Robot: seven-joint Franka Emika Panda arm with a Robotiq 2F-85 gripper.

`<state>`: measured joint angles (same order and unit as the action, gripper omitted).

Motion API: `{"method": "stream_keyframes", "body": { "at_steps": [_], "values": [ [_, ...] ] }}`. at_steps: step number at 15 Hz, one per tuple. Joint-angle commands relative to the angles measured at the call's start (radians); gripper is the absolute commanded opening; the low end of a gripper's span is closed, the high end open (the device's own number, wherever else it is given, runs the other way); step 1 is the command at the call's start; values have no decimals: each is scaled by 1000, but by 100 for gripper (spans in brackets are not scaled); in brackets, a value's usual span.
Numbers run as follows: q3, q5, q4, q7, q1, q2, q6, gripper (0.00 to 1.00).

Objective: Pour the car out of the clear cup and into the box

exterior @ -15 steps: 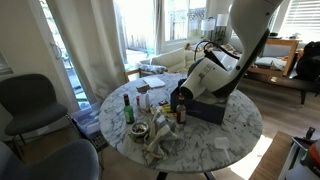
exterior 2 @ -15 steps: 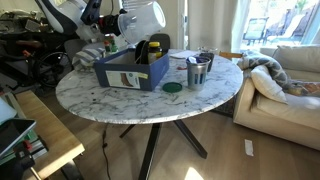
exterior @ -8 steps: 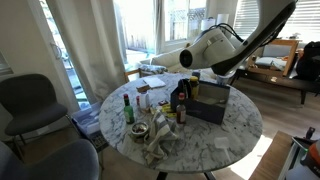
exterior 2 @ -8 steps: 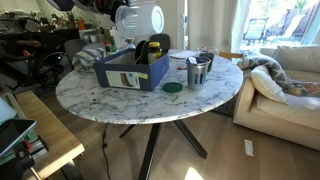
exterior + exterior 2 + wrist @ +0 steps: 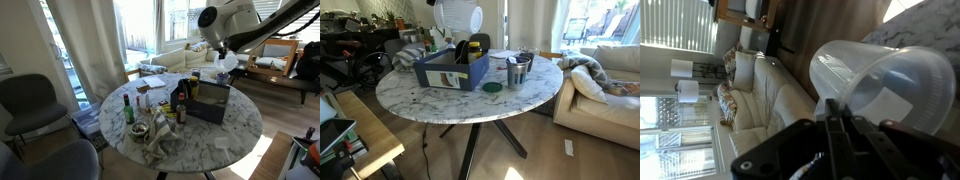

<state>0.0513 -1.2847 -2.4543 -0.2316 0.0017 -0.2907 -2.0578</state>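
The jaws are pressed close together on the wall of the clear cup (image 5: 883, 92), pinching it at its near edge. That is how it reads in the wrist view, where the dark fingers (image 5: 831, 138) come up from the bottom of the frame and meet at the plastic. The cup fills the right half of that view, tilted across it, and I can see through its sides to the marble behind. I cannot tell whether anything lies inside it. Behind it, further off, is a pale sofa (image 5: 758, 92) with cushions. In an exterior view the arm (image 5: 228, 18) is raised high, and a pale blur at its wrist end, which I take for the cup, hangs above and just beyond the far end of the box (image 5: 212, 104), well clear of its rim. The box stands on the round marble worktop (image 5: 228, 138), with dark bottles (image 5: 181, 100) just beside it and a green bottle (image 5: 128, 108) further along. In an exterior view the clear cup sits above the box, and metal cups (image 5: 518, 70) stand near it.
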Motion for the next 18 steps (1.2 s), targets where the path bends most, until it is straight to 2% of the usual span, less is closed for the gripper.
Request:
{"method": "stream_keyframes", "body": {
  "at_steps": [1, 2, 5, 6, 8, 12, 17, 18],
  "values": [
    [21, 8, -45, -47, -24, -45, -44, 1],
    [19, 19, -14, -15, -18, -29, -50, 5],
    [21, 18, -24, -25, -26, -33, -49, 5],
    [24, 48, -35, -32, -27, -32, -38, 1],
    [27, 133, -3, -106, -33, -2, 0, 1],
    [50, 258, 78, -157, -69, 56, 8, 1],
    [55, 309, 149, -322, -125, 110, 40, 1],
    [50, 276, 115, -264, -117, 73, 5, 5]
  ]
}}
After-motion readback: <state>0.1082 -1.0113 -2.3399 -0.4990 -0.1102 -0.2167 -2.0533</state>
